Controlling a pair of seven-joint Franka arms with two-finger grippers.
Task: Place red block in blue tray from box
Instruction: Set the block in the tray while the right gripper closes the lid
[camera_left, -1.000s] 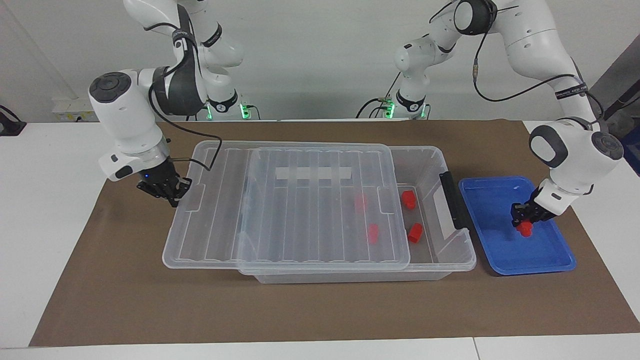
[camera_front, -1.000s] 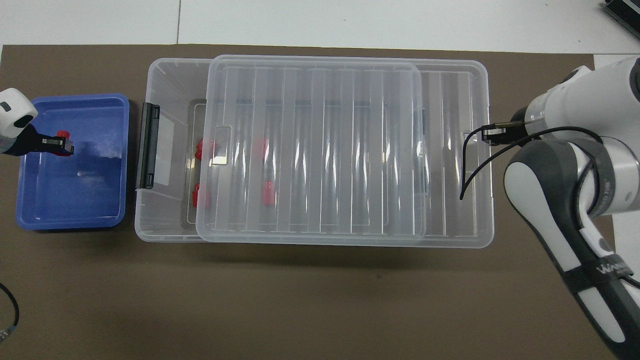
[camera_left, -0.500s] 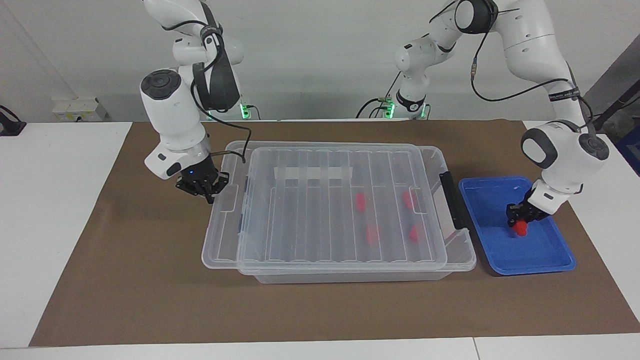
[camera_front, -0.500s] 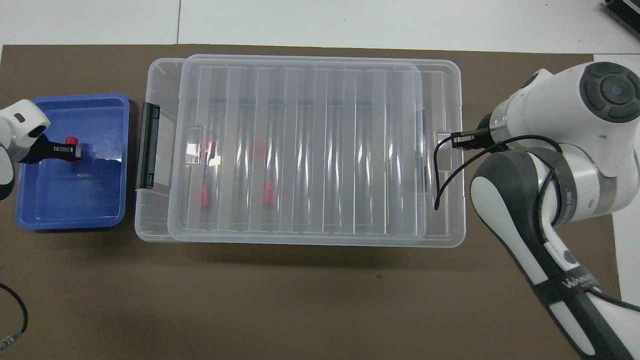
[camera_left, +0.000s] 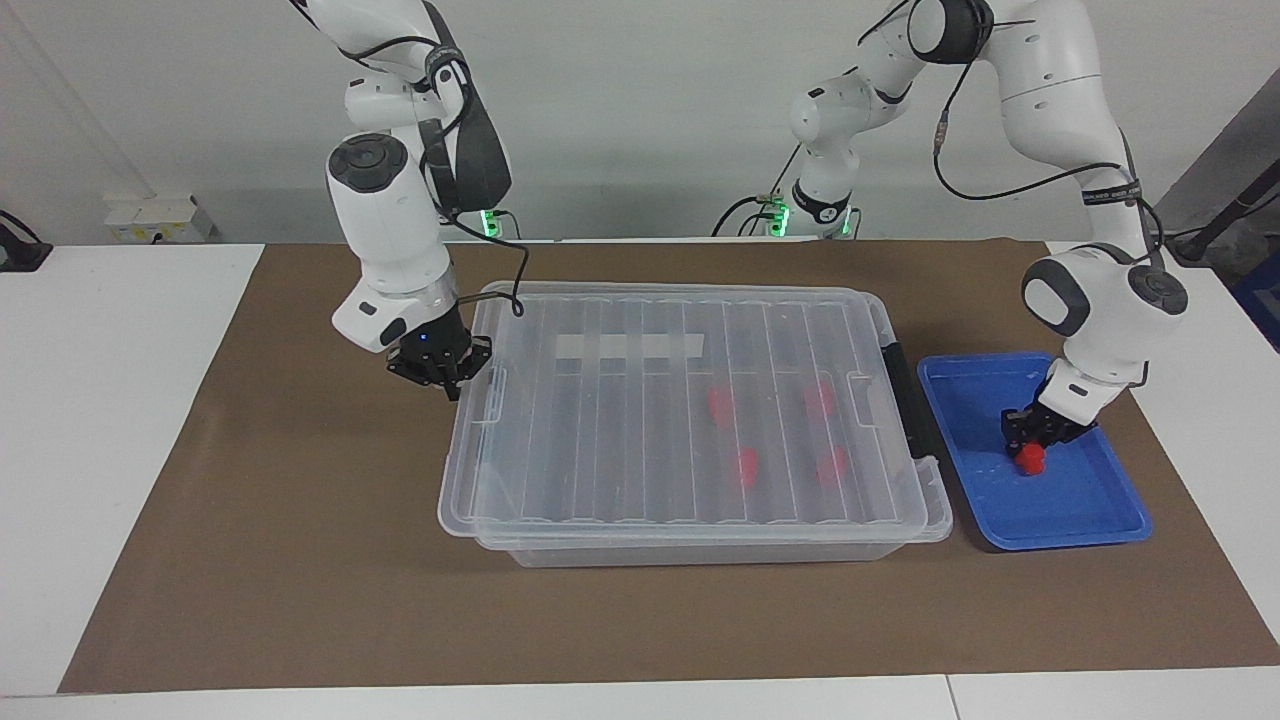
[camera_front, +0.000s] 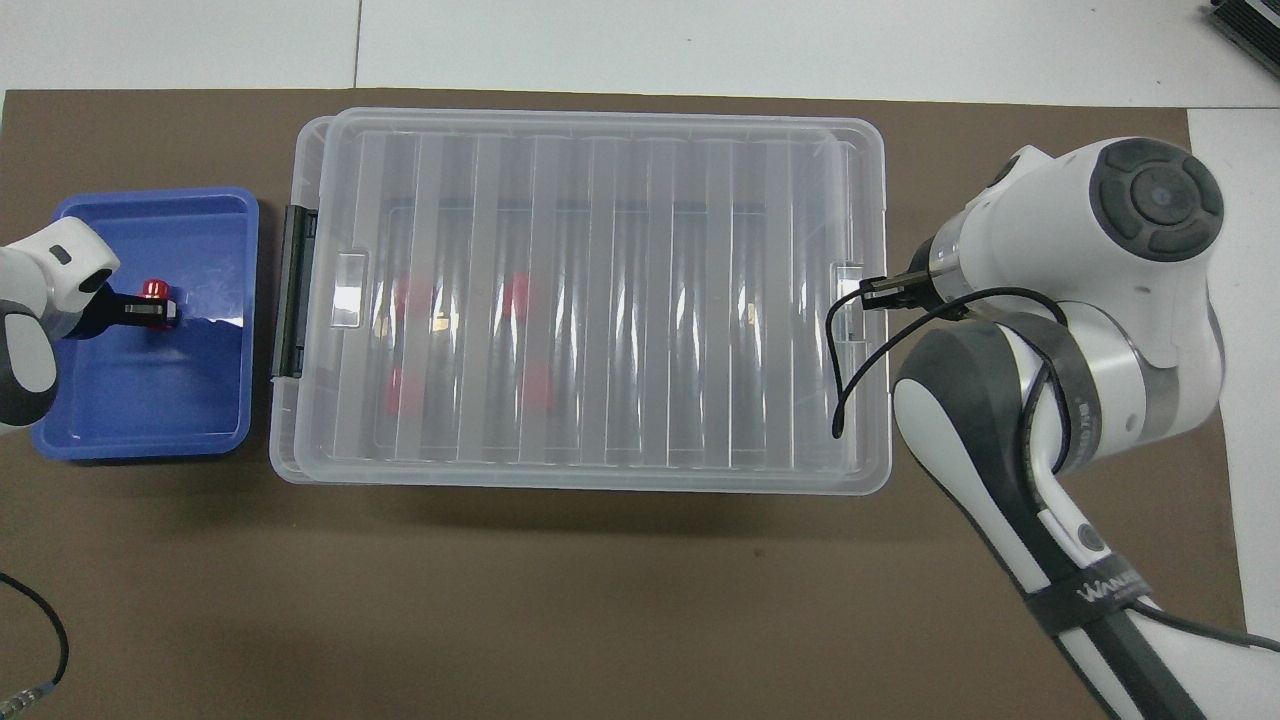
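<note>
The left gripper (camera_left: 1036, 438) hung low inside the blue tray (camera_left: 1090, 510), its fingers (camera_front: 150, 310) pinched on the red block (camera_left: 1031, 458), which sat at their tips just above or on the tray floor; contact with the floor could not be judged. In the overhead view the block (camera_front: 153, 289) showed beside the fingertips, in the half of the tray farther from the robots. The tray lay on the brown mat (camera_left: 300, 600) at the left arm's end of the worktop (camera_left: 100, 400), just beside the box's dark grey handle (camera_left: 905, 395).

The right gripper (camera_left: 452, 381) stood at the other end of the box (camera_left: 700, 550), its fingers (camera_front: 880, 291) pressed together on the tab at the end edge of the ribbed clear lid (camera_left: 640, 440). The lid lay flat over the box and covered nearly all of it, only a narrow strip of the box's rim showing at the handle end.

Under the lid, between the two grippers and nearer the left one, four more red blocks (camera_left: 745, 466) showed blurred through the plastic on the box floor, two nearer the robots and two farther from them.
</note>
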